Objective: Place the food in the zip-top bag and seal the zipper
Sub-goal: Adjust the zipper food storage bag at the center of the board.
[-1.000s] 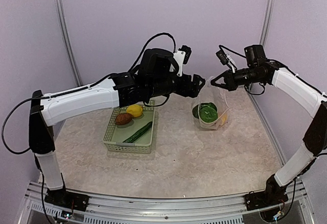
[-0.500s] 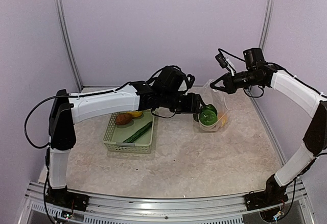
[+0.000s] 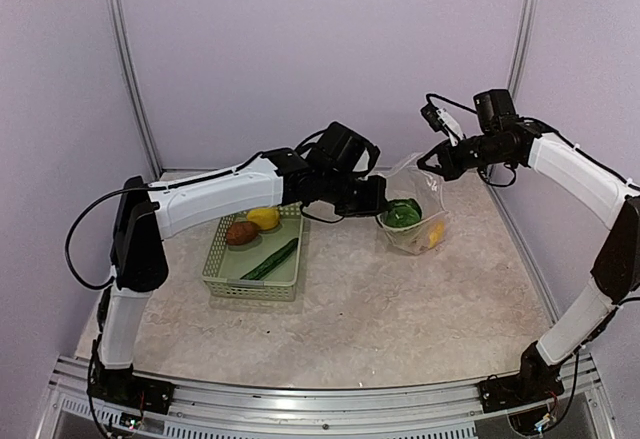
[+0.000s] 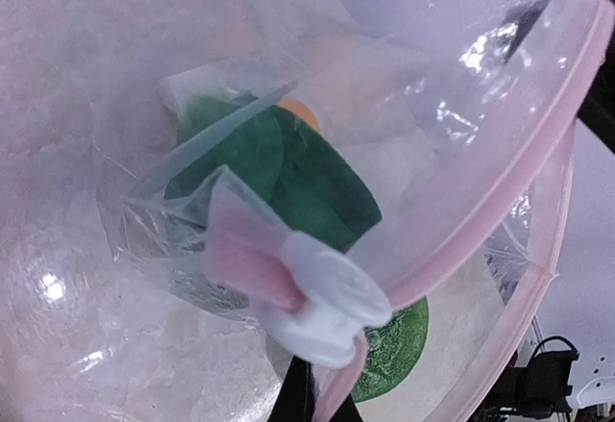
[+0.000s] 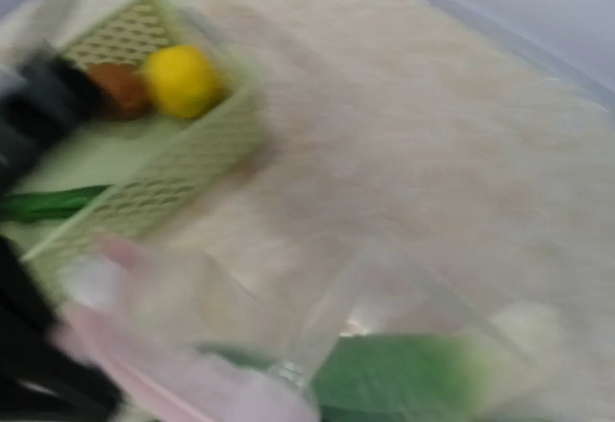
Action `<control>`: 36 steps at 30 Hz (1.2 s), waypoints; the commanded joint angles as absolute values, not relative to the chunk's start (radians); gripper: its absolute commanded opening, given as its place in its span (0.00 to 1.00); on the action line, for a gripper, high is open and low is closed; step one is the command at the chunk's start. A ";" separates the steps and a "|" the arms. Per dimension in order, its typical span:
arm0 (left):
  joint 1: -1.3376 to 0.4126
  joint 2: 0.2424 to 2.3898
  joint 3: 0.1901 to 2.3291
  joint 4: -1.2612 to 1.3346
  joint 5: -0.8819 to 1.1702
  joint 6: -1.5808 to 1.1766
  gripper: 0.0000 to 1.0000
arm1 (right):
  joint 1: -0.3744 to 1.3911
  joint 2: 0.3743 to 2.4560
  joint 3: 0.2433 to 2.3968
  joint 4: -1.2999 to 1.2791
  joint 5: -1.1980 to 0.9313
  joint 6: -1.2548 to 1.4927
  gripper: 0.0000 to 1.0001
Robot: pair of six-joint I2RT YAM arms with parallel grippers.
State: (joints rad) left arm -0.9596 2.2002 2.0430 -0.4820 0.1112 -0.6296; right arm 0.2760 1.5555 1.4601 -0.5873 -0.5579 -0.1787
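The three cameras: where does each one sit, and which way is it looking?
Top external: high behind the arm bases, looking down at the table; both arms, left gripper and right gripper show, at the zip-top bag.
Left wrist: on the left wrist, looking into the bag at the green leafy piece; its gripper barely shows.
Right wrist: blurred, looking down over bag and basket; own gripper unclear.
Shared: top and right wrist both show the basket's lemon.

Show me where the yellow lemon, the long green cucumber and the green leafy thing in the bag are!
yellow lemon [image 3: 263, 217]: top external view, middle of its rounded top.
cucumber [image 3: 270, 259]: top external view, halfway along its length.
green leafy piece [image 3: 403, 215]: top external view, centre of its green surface.
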 commanded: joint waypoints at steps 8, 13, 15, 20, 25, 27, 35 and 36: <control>-0.918 2.210 2.293 -0.468 0.045 -0.520 0.00 | 0.248 1.496 1.560 -0.617 -0.271 -0.230 0.00; -0.902 2.301 2.372 -0.471 0.052 -0.489 0.00 | 0.235 1.518 1.613 -0.604 -0.208 -0.227 0.00; -0.891 2.308 2.397 -0.429 0.046 -0.465 0.00 | 0.225 1.542 1.672 -0.603 -0.192 -0.225 0.00; -0.863 2.311 2.417 -0.319 0.113 -0.399 0.00 | 0.216 1.572 1.799 -0.600 -0.201 -0.223 0.00; -0.844 2.280 2.302 -0.306 0.114 -0.424 0.00 | 0.218 1.545 1.647 -0.543 -0.325 -0.199 0.00; -0.830 2.306 2.283 -0.369 0.151 -0.488 0.00 | 0.226 1.550 1.524 -0.512 -0.364 -0.187 0.00; -0.844 2.276 2.025 -0.399 0.185 -0.455 0.25 | 0.242 1.588 1.351 -0.429 -0.532 -0.198 0.00; -0.860 2.207 1.932 -0.377 0.141 -0.416 0.34 | 0.242 1.586 1.356 -0.430 -0.557 -0.202 0.00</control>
